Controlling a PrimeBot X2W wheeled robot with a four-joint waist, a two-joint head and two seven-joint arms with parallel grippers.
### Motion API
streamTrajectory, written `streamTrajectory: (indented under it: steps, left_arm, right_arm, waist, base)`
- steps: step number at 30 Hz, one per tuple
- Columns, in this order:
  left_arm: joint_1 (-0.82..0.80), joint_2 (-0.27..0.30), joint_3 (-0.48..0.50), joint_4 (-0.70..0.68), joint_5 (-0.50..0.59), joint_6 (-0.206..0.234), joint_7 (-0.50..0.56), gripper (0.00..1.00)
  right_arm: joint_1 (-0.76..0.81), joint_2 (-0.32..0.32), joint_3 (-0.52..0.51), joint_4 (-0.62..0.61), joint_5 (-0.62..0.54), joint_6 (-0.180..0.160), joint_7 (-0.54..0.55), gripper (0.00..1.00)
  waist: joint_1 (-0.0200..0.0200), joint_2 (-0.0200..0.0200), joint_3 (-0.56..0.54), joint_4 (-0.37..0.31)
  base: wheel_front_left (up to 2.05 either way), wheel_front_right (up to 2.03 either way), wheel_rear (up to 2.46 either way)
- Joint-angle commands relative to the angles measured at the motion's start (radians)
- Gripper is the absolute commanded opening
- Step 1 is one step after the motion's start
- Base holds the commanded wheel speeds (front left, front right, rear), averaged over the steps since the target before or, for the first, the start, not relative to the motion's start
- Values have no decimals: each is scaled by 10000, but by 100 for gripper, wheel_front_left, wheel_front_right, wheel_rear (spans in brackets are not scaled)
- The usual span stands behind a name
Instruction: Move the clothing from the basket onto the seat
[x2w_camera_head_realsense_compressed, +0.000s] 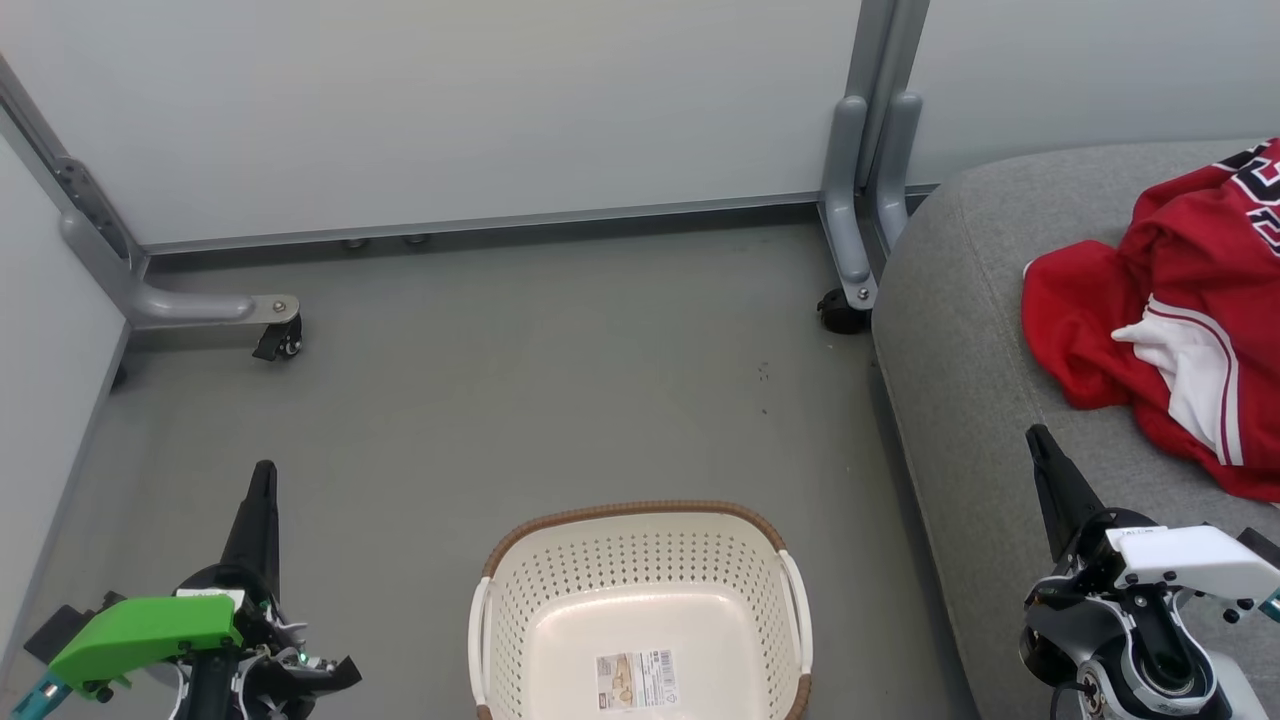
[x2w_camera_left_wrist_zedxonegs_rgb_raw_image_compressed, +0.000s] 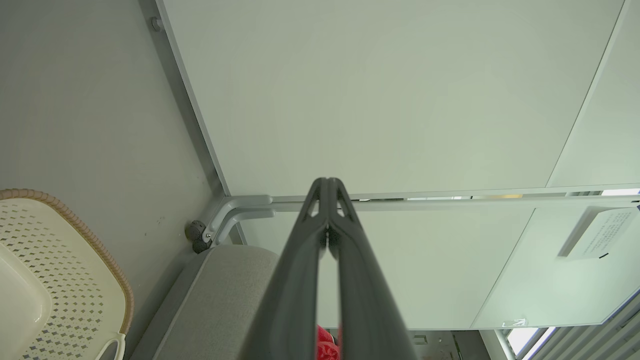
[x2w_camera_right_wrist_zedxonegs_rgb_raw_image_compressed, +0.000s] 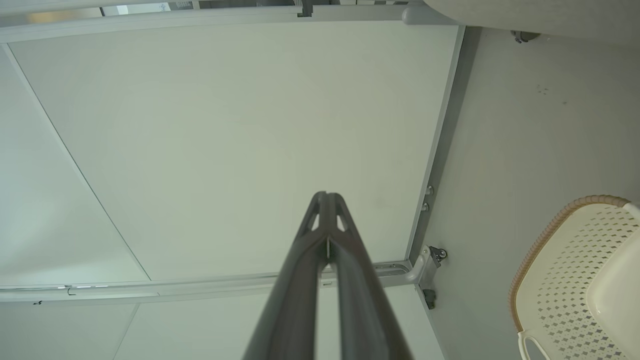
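**Basket sitting empty, both garments lying on the seat**

The basket (x2w_camera_head_realsense_compressed: 640, 560) is sitting on the grey floor (x2w_camera_head_realsense_compressed: 560, 380) with nothing inside but a paper label (x2w_camera_head_realsense_compressed: 633, 680) on its bottom. The clothing (x2w_camera_head_realsense_compressed: 1170, 300) is lying in a crumpled red heap on the seat (x2w_camera_head_realsense_compressed: 960, 330), to the right of the basket and farther back. Its white trim is turned up and the lettered jersey is running off the picture's edge. Judging from this, the moving looks done.

The main risk now is coming from the right gripper (x2w_camera_head_realsense_compressed: 1036, 436). It is showing to the right of the basket against the seat's near part, with its tips just short of the heap's lower hem. A forward sweep from there could be catching loose fabric and dragging it toward the seat's rounded edge, where it could slide down to the floor on the basket's side. A needless dip into the basket could also be nudging the light plastic shell across the floor.

Both grippers are carrying nothing. The left gripper (x2w_camera_head_realsense_compressed: 264, 470) is hanging to the left of the basket, touching nothing. In each wrist view the two dark fingers are pressing together at the tips, with only a thin slit lower down and nothing between them.
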Motion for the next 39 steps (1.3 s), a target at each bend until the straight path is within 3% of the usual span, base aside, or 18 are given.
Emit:
streamTrajectory:
  steps: [1, 39]
  left_arm:
    - [-181, -24, 21, 16, -40, -49, 15, 0]
    - [-189, -91, 141, 19, 92, -46, 107, 0]
  right_arm:
    - [-76, 2, -24, 17, 44, 4, 24, 0]
    - [-88, 108, -163, 28, -104, 4, 142, 0]
  waist:
    - [0, 0, -1, 0]
    - [0, 0, -1, 0]
  base:
    - [0, 0, 0]
    - [0, 0, 0]
